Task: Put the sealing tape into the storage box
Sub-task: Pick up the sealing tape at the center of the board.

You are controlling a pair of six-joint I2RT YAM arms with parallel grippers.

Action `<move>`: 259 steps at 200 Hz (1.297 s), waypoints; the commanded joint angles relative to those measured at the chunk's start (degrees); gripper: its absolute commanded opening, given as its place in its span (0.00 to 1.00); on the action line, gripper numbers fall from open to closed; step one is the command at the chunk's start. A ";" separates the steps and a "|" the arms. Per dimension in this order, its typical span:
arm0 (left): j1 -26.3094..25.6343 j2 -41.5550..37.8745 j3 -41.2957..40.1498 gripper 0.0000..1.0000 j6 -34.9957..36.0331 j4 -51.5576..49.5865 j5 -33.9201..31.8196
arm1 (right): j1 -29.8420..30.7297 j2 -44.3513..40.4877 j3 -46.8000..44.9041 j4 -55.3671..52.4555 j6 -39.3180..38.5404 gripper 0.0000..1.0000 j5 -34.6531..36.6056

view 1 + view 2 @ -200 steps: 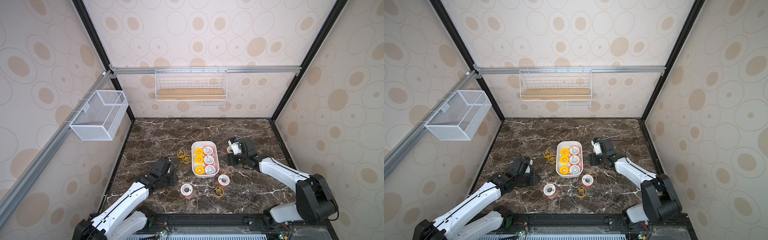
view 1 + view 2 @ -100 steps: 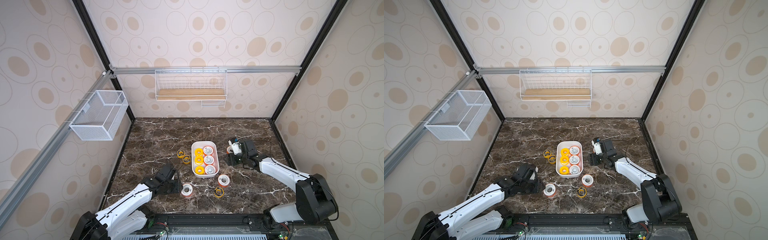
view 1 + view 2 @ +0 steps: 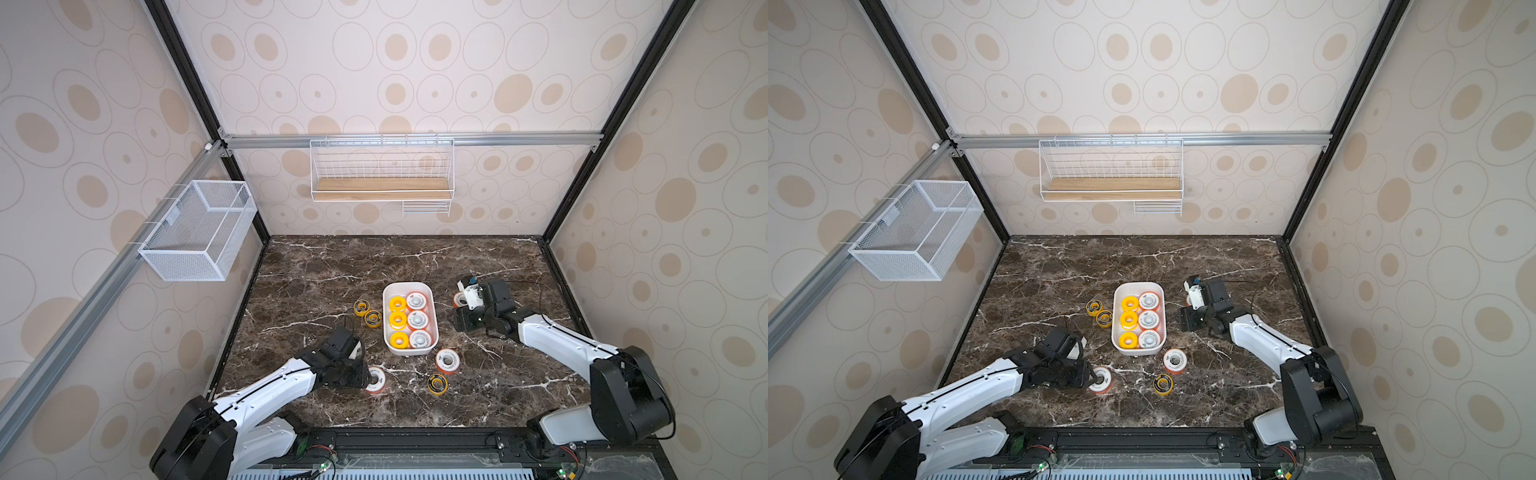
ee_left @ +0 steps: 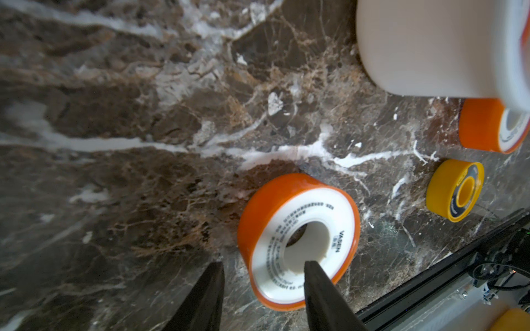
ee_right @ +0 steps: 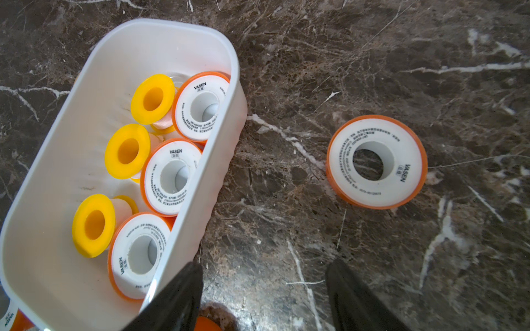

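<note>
Left gripper [image 4: 263, 262] low over the marble tabletop [image 4: 114, 143] near the front edge. Jaws partly apart, straddling the rim of the near orange spool [image 4: 269, 229], which lies on the marble. One finger [image 4: 321, 295] overlaps its white face by the core, the other stands just outside the rim with a gap we can see. Nothing gripped.

Right gripper [image 5: 263, 272] just to the right of the storage box [image 3: 409, 352], jaws wide, only bare marble between them. It holds nothing.

The storage box sits mid-table. We count six spools of sealing tape inside, faces up: three plain yellow spools [image 3: 397, 320] in the left row, three orange-and-white spools [image 3: 417, 320] in the right.

Outside the box:
- two thin yellow-black spools [image 3: 361, 307] close together just left of it
- a second orange spool [image 3: 448, 361] near its front right corner
- a lone yellow-black spool [image 3: 437, 383] just in front of that
- a far orange spool [image 3: 459, 299], tucked by the right wrist
</note>
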 commanded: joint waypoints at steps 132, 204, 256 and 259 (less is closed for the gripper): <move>-0.54 7.39 3.67 0.39 3.07 -1.97 -12.24 | -0.61 1.65 1.16 -1.86 -0.80 0.74 -2.34; -0.59 10.81 5.55 0.29 2.20 -2.88 -18.49 | -0.57 3.74 1.86 -0.25 -1.14 0.74 -11.13; -0.59 7.80 8.64 0.25 1.89 -4.36 -20.76 | -0.58 6.88 3.02 0.98 -1.31 0.73 -20.05; -0.59 7.61 8.99 0.25 1.80 -4.67 -21.24 | -0.61 7.07 3.16 1.03 -1.27 0.73 -20.29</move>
